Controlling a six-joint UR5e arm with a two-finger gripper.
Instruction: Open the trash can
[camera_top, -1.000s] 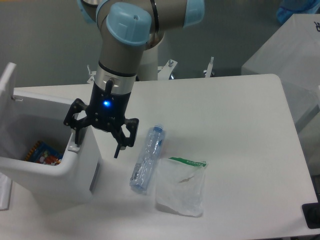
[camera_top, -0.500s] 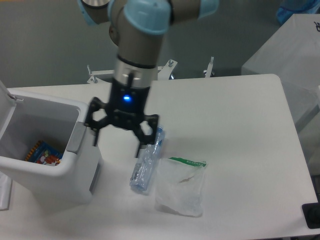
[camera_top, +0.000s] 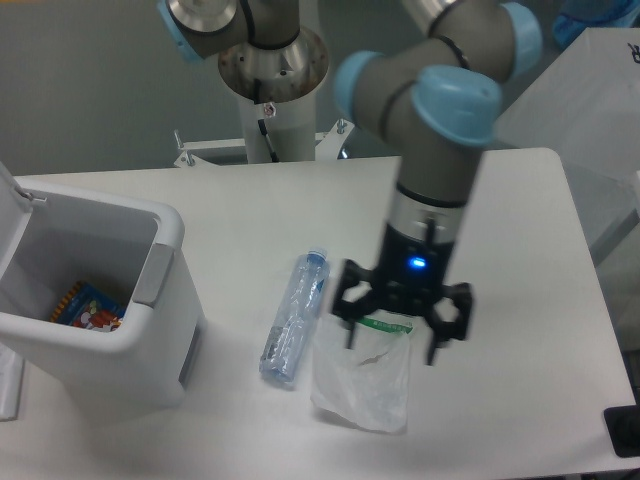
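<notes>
The trash can (camera_top: 150, 345) is a large white boxy bin at the left of the table. Its lid (camera_top: 8, 200) is swung up at the far left edge, so the inside shows, with a colourful packet (camera_top: 88, 306) at the bottom. A grey push-tab (camera_top: 150, 276) sits on its right rim. My gripper (camera_top: 393, 346) hangs open well to the right of the bin, above the top of a clear plastic bag (camera_top: 362, 376), holding nothing.
A crushed clear plastic bottle (camera_top: 294, 317) lies between the bin and the bag. The table's right edge (camera_top: 600, 300) drops off near a grey box. A dark object (camera_top: 622, 432) sits at the bottom right corner.
My gripper has swept right from the bin's right rim, across the bottle, to above the bag. The lid has swung further back; the bin stays open.
</notes>
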